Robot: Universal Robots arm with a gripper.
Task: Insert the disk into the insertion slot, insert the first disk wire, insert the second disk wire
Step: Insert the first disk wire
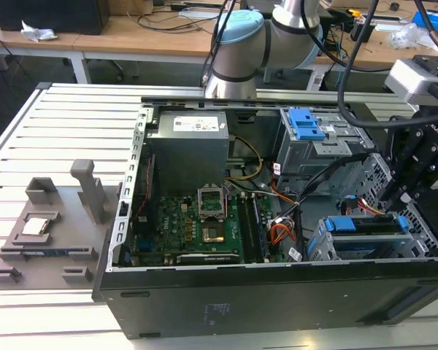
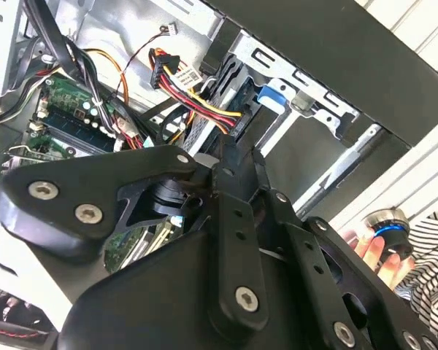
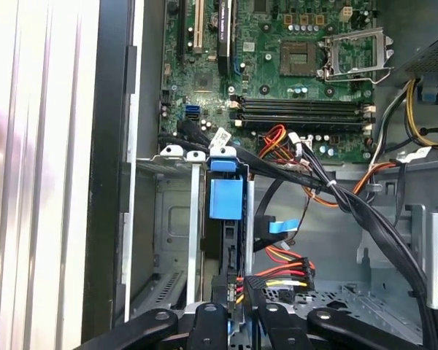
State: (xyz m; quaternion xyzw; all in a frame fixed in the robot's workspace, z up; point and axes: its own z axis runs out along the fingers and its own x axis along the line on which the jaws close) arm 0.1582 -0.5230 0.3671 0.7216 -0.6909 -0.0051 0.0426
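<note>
The disk (image 1: pixel 365 224), in its bright blue carrier (image 3: pixel 225 198), sits edge-on inside the insertion slot (image 1: pixel 327 249), a low silver perforated cage (image 3: pixel 171 219) at the case's front corner on the exterior view's right. My gripper (image 1: pixel 405 200) hangs just over the disk's rear end. In both wrist views its fingers are part open beside a black connector carrying red, yellow and black wires (image 3: pixel 277 281), at the disk's back edge (image 2: pixel 233 125). A black cable with a short blue end hangs loose beside the cage.
The open case holds the motherboard (image 1: pixel 197 219), a grey power supply (image 1: pixel 190 138) and a taller grey cage with a blue latch (image 1: pixel 306 124). Cable bundles (image 3: pixel 350 204) cross near the slot. A grey fixture (image 1: pixel 51 226) lies on the exterior view's left. A person's hand (image 2: pixel 369 248) rests outside the case.
</note>
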